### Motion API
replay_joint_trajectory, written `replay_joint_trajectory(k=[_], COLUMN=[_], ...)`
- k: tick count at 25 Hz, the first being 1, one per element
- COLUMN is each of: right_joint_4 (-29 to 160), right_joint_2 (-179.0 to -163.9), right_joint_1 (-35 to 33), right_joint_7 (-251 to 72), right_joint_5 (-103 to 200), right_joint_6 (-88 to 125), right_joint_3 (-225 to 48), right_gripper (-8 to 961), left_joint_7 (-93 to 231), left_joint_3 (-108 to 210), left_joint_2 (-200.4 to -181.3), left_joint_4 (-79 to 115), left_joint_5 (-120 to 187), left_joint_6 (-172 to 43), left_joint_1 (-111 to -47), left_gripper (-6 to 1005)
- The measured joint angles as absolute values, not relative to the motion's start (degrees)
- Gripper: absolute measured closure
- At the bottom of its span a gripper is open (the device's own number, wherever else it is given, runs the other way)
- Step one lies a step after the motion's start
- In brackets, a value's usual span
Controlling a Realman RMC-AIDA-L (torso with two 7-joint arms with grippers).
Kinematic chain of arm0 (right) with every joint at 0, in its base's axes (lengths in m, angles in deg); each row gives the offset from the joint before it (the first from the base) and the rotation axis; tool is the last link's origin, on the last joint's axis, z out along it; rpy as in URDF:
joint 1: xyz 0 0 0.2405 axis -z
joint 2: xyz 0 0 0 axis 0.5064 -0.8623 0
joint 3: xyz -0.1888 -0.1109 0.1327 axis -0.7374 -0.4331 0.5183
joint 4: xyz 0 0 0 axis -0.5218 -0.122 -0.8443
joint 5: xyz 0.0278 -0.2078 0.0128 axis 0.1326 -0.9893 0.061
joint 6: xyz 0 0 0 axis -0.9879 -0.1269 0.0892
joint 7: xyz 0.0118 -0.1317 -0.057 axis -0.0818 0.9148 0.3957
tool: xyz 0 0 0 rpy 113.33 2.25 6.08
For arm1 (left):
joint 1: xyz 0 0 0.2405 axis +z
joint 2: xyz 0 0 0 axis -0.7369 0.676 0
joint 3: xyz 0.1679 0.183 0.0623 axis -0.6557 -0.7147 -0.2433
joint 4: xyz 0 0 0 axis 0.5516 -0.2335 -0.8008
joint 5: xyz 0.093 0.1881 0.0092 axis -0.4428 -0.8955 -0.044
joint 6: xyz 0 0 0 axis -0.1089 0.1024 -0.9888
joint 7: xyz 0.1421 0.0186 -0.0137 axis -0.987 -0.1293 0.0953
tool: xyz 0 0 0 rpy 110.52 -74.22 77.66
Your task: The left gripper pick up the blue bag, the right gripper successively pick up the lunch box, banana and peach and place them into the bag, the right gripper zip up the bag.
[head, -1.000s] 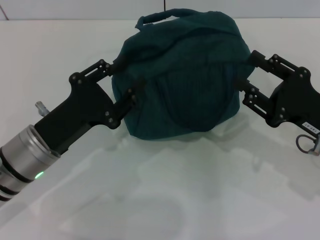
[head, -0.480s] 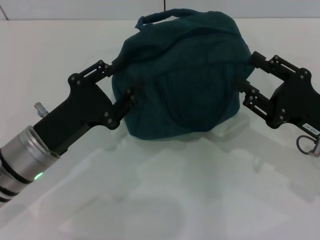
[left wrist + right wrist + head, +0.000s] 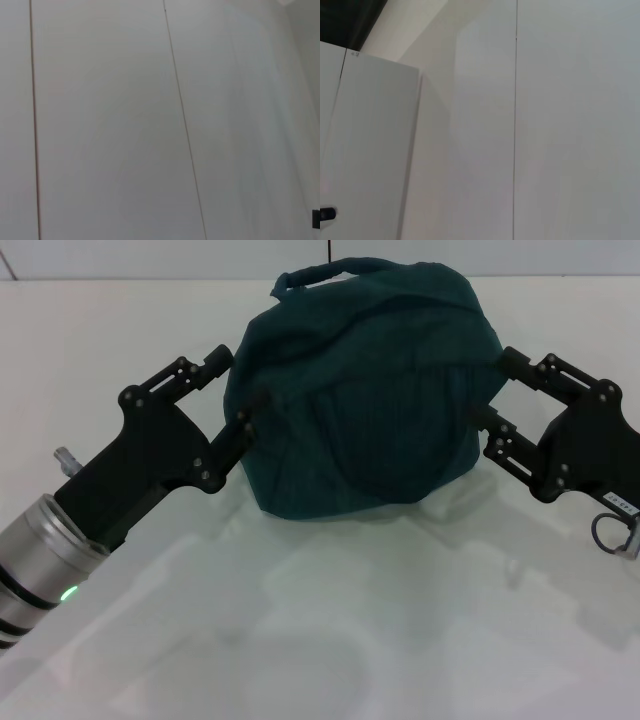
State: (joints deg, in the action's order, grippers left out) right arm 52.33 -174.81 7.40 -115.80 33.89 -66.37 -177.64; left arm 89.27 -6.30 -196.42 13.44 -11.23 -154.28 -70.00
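The blue bag (image 3: 365, 390) sits bulging and closed at the table's middle in the head view, with one loop handle (image 3: 320, 273) showing on top. My left gripper (image 3: 237, 385) is at the bag's left side, fingers spread open, tips at the fabric's edge and gripping nothing. On the opposite side my right gripper (image 3: 493, 386) stands open, its fingertips against the bag's right flank. The lunch box, banana and peach are out of view. Both wrist views show mostly white panels.
Only bare tabletop lies in front of the bag. The white tabletop (image 3: 90, 340) stretches to the left and behind.
My left gripper has shifted slightly to the left, still at the bag's side. The right gripper has barely shifted. The bag has stayed put.
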Motion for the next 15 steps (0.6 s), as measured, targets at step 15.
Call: replay_joint_trajectory(k=[15], right_joint_4=[52.37], right_joint_2=[-174.98], right_joint_1=[7.33], right_joint_7=[-115.91], right_joint_5=[33.89], right_joint_6=[-65.91], right_joint_3=[-177.72], right_gripper=[426], left_joint_7=[89.27], left_joint_3=[-6.4], left_joint_2=[-196.41], left_joint_4=[13.42], left_joint_5=[-11.32], left_joint_6=[-154.28], left_joint_1=[-69.88], left_gripper=[549])
